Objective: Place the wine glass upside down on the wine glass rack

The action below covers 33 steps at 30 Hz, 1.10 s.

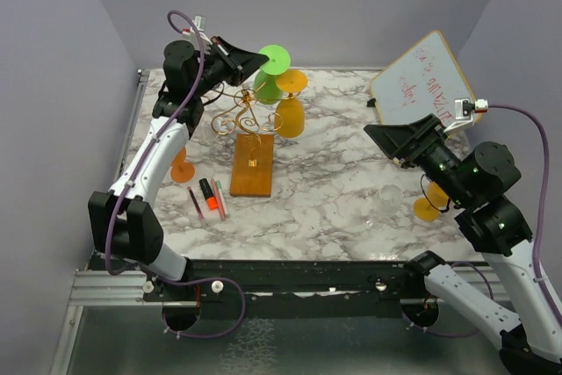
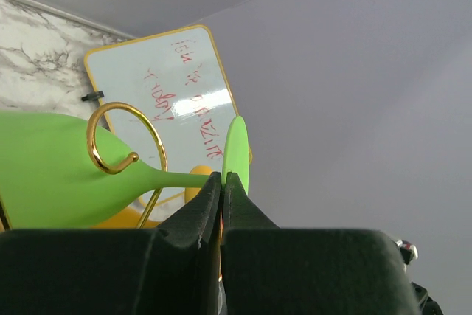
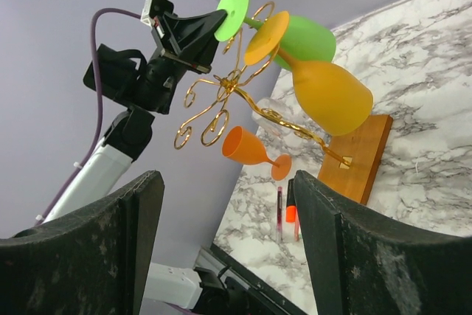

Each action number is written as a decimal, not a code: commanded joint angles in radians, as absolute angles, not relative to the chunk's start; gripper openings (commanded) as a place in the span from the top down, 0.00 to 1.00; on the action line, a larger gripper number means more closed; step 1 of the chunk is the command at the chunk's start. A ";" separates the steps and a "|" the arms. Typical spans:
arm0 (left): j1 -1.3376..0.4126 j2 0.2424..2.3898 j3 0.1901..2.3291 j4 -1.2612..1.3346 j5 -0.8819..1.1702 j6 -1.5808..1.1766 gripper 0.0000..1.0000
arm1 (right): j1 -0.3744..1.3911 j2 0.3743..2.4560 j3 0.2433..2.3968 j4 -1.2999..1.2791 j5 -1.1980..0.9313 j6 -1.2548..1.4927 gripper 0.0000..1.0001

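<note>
The left gripper (image 1: 261,61) is pinching the foot rim of the green glass (image 1: 275,60) — the glass is hanging bowl-down in a curl of the rack (image 1: 252,164), beside a yellow glass (image 1: 291,116). The right gripper (image 1: 384,145) is hovering released over the surface (image 1: 334,191) — well apart.

Green wine glass (image 2: 51,167) bowl past left edge; whiteboard (image 2: 169,86) scrawl illegible.
</note>
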<state>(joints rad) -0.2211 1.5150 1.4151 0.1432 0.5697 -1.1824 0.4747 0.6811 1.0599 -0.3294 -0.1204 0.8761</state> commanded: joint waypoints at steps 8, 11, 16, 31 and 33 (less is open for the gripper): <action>-0.227 1.577 1.497 0.150 0.498 -1.150 1.00 | 0.478 0.687 1.063 -0.302 -0.126 0.881 0.24; -0.223 1.581 1.506 0.126 0.467 -1.124 1.00 | 0.478 0.692 1.063 -0.300 -0.125 0.879 0.24; -0.212 1.581 1.532 0.099 0.455 -1.096 1.00 | 0.477 0.702 1.069 -0.293 -0.131 0.876 0.24; -0.195 1.555 1.554 -0.028 0.377 -0.990 0.96 | 0.478 0.687 1.068 -0.296 -0.138 0.887 0.24; -0.195 1.544 1.549 -0.038 0.352 -0.965 0.91 | 0.477 0.687 1.073 -0.299 -0.138 0.885 0.24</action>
<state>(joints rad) -0.1993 1.5803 1.5196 -0.0078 0.4171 -1.0348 0.4747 0.6933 1.0595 -0.3115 -0.1207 0.8825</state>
